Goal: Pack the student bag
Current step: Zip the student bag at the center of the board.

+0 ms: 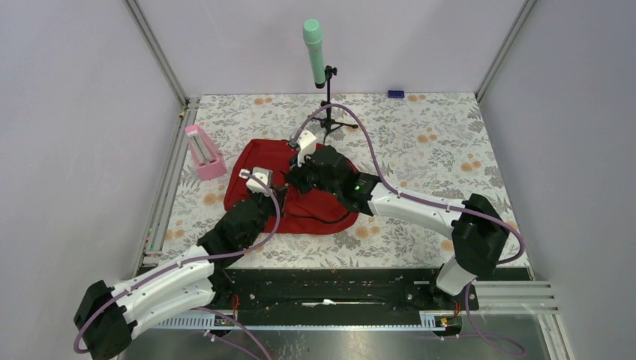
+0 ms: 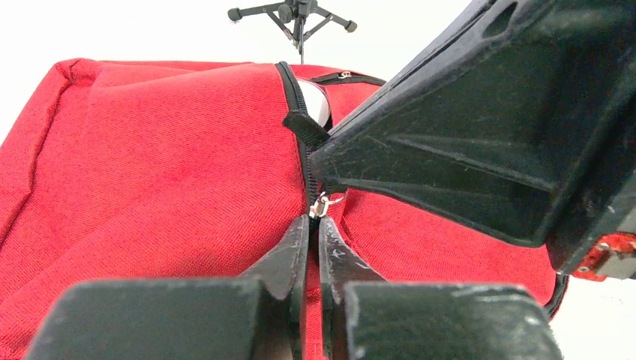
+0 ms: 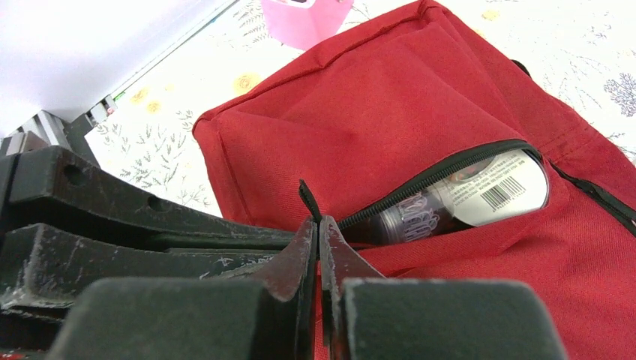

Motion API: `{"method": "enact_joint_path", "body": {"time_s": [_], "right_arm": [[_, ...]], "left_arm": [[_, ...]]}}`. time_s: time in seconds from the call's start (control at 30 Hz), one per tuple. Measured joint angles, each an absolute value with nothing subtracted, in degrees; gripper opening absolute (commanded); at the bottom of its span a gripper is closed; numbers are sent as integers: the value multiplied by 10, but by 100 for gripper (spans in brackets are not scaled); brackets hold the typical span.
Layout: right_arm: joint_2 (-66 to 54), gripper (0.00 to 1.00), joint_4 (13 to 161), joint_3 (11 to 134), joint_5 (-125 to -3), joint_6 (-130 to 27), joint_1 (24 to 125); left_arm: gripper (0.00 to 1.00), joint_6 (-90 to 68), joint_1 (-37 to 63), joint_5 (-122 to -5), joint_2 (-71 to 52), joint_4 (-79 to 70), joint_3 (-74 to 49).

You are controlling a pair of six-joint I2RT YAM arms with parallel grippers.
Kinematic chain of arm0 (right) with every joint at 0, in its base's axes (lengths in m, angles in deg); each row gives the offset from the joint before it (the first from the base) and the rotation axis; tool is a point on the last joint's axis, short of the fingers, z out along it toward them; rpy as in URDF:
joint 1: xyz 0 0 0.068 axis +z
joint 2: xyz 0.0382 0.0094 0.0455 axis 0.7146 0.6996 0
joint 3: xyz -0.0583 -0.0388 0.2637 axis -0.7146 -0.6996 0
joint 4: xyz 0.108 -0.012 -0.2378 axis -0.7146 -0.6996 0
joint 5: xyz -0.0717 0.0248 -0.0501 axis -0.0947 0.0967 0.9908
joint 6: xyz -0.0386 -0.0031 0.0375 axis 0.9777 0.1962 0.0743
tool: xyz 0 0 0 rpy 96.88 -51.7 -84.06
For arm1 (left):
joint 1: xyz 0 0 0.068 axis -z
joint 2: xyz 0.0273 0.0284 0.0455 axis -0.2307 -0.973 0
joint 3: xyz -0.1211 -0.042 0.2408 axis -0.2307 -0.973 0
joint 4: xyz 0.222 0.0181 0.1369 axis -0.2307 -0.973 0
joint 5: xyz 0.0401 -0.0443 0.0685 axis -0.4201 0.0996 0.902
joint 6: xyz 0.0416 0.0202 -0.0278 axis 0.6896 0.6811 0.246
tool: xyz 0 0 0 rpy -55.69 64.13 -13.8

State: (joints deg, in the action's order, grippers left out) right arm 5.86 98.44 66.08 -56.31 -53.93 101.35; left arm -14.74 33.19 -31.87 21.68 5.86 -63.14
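- Left arm [image 1: 161, 281]: white links, stretched low from the near-left base, running diagonally forward and to the right.
- Left claw [image 2: 313, 225]: black fingers pressed together, tips meeting.
- Right arm [image 1: 416, 206]: elbow bent at the right, forearm running left and forward.
- Right claw [image 3: 315, 232]: fingers closed tip to tip.
- Relation: the two claws' tips lie just beside each other, the right slightly higher.

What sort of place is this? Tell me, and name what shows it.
Probably a robot lab test cell: plain panel walls on aluminium posts, left arm and right arm bolted to one rail, and a floral cloth under the red backpack.
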Motion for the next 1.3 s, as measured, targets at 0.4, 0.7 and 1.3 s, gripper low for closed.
{"method": "enact_joint_path", "body": {"time_s": [0.4,0.7,1.3], "right_arm": [[69,0,976,664,-533,-581,1009],[95,0,980,682,-527,-601,983],[135,0,1021,686,-487,-583,939]], "left_arm": [[0,-167,332,-327,274,70,-674],[0,-179,331,-330,311,49,-694],[0,-257,330,-329,398,-97,-697]]}}
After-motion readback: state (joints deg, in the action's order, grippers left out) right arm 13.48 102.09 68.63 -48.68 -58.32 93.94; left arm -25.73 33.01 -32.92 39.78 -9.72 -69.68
